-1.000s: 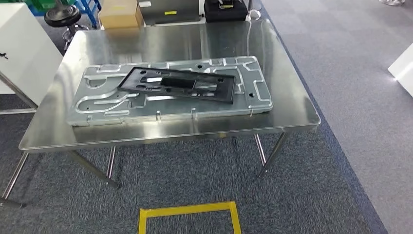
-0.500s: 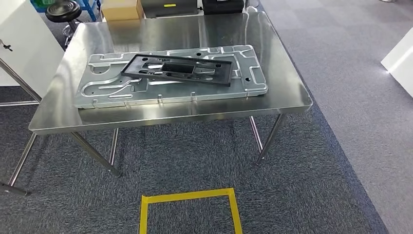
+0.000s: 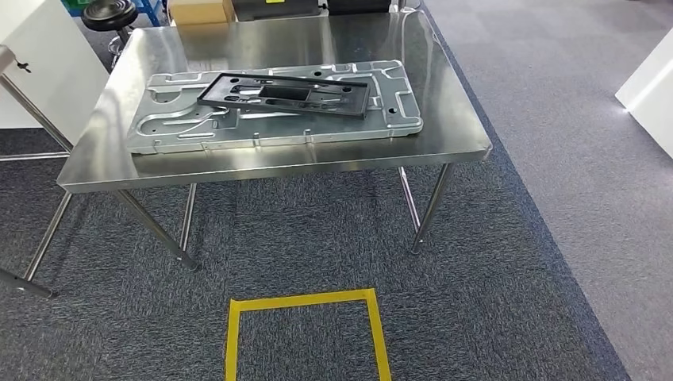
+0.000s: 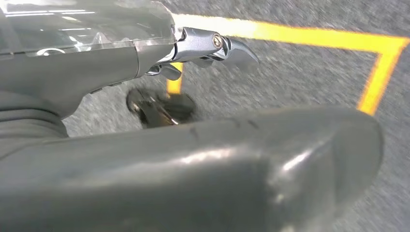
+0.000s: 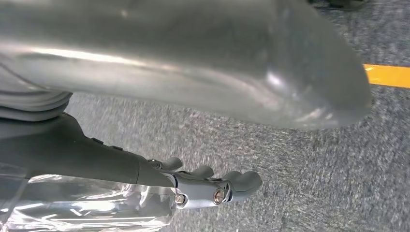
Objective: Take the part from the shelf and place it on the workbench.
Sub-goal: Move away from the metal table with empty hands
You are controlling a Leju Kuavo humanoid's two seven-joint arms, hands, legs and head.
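Observation:
A black rectangular frame part [image 3: 284,93] lies flat on a large silver machined plate [image 3: 274,123], which rests on the steel workbench [image 3: 270,163]. My left hand [image 4: 159,58] hangs above the carpet, holding nothing, its fingers [image 4: 217,46] stretched out away from the thick thumb. Over the same carpet my right hand [image 5: 145,169] also hangs with nothing in it, its fingers [image 5: 227,186] extended and apart from the thumb.
A yellow tape square [image 3: 305,300] marks the grey carpet in front of the workbench. A white cabinet [image 3: 36,71] stands at its left, a white object [image 3: 647,83] at the far right. A black stool [image 3: 109,13] and cardboard box [image 3: 200,9] are behind.
The whole picture has shifted: the camera has moved back from the workbench, which now sits higher and smaller. The part and plate lie as before.

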